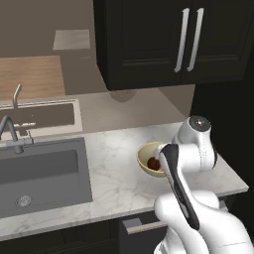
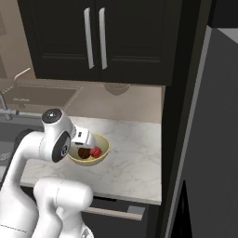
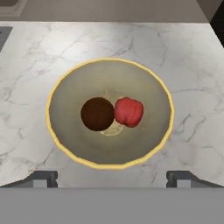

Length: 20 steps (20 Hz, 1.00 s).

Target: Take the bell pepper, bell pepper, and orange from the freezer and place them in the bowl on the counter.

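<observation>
Fingers (image 3: 112, 178) spread, dark orange (image 3: 97, 113), glossy pepper (image 3: 128, 112)

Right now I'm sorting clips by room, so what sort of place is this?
A kitchen, a rendered one: a marbled counter with a sink and faucet set in it, and dark upper cabinets above.

Bowl (image 3: 109, 162) half free; orange (image 3: 97, 113), bell pepper (image 3: 128, 112) touching, mid-bowl.

Occlusions around the bowl

Our arm covers the bowl's (image 1: 144, 159) right side in the left base view; our fingertips (image 3: 43, 178) show near the hand view's bottom.
</observation>
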{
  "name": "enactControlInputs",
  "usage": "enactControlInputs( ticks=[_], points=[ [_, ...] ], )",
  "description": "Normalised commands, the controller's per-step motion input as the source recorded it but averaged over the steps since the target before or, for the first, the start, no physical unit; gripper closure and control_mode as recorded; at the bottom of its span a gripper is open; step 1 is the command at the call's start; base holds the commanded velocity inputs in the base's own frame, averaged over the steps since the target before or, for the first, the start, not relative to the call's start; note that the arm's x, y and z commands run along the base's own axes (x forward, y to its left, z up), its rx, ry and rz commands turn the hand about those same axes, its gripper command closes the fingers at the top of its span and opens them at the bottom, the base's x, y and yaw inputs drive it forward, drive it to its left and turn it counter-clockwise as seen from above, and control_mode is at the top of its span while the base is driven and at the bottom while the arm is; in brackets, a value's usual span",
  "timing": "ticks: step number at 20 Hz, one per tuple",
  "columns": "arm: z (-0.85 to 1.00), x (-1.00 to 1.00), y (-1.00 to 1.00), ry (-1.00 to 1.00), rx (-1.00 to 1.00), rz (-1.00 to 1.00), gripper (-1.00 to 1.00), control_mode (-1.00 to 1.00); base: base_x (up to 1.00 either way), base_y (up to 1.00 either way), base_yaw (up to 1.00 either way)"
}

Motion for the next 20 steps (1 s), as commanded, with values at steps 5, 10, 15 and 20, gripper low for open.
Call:
enactControlInputs(
  ticks=[5, 10, 15, 20],
  points=[
    [0.80, -0.69, 0.03, 0.00, 0.00, -0.01, -1.00, -1.00, 0.00, 0.00, 0.00],
    [0.73, -0.81, 0.00, 0.00, 0.00, -0.01, -1.00, -1.00, 0.00, 0.00, 0.00],
    [0.64, -0.72, 0.00, 0.00, 0.00, 0.00, -1.00, -1.00, 0.00, 0.00, 0.00],
    [0.71, -0.45, 0.00, 0.00, 0.00, 0.00, -1.00, -1.00, 0.00, 0.00, 0.00]
  ],
)
